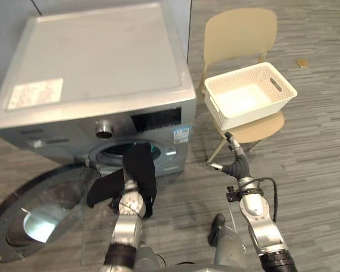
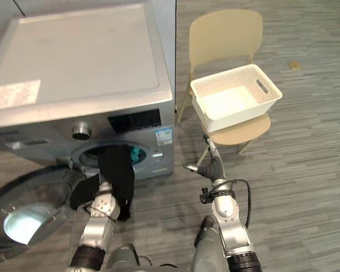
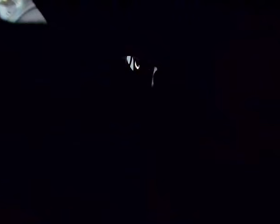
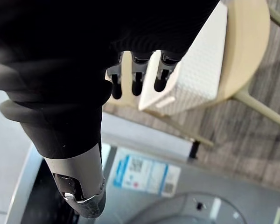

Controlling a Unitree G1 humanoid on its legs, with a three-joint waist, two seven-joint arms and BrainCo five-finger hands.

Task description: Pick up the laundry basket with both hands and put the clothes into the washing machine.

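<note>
Left eye view is showing the washing machine (image 1: 102, 68) with its round door (image 1: 34, 212) lying open at the near left. Right of it, a black garment (image 1: 139, 167) is draping over the left hand (image 1: 130, 203) at the drum opening (image 1: 122, 152). It is hiding the fingers, so their state cannot be told. Further right, the right hand (image 1: 237, 164) is hovering with straight, spread fingers, holding nothing. Far right, the white laundry basket (image 1: 255, 110) is sitting on a beige chair (image 1: 241, 31).
</note>
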